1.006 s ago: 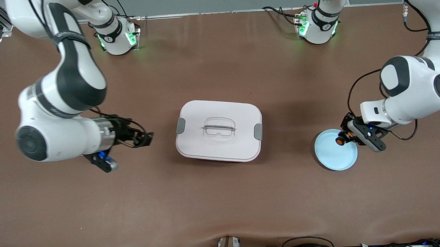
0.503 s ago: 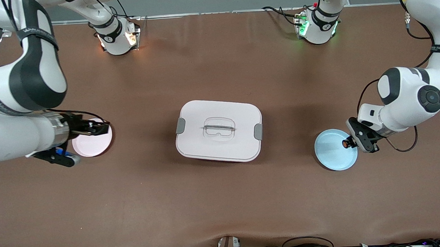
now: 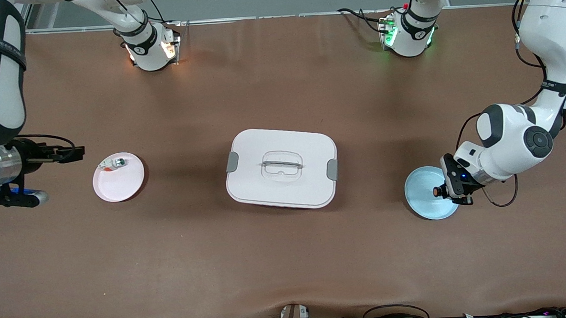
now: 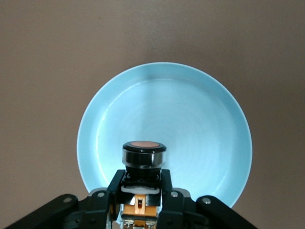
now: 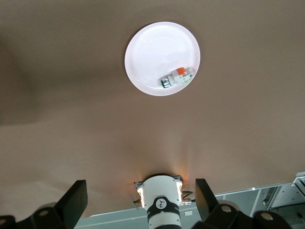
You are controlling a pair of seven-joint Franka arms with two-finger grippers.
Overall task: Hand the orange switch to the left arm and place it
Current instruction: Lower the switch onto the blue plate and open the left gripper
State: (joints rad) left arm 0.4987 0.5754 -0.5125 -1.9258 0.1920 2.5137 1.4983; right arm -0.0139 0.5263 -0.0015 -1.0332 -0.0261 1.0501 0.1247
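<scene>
The orange switch (image 3: 436, 190) is a small black cylinder with an orange face. My left gripper (image 3: 443, 190) is shut on it and holds it over a light blue plate (image 3: 423, 199) at the left arm's end of the table. In the left wrist view the switch (image 4: 144, 153) sits between the fingers (image 4: 167, 183) of the left gripper (image 4: 141, 185), above the blue plate (image 4: 190, 119). The white box (image 3: 281, 167) stands at the table's middle. My right gripper (image 3: 76, 152) is open and empty, beside a pink plate (image 3: 120, 184).
A small silver-white part (image 3: 114, 163) with a red bit lies on the pink plate. The right wrist view shows that plate (image 5: 152, 47), the part (image 5: 177, 76) and an arm base (image 5: 161, 202) between the open right gripper's fingers (image 5: 71, 202).
The right arm has drawn back toward its end of the table, uncovering the pink plate and its part. The left gripper has shifted a little over the blue plate with the switch.
</scene>
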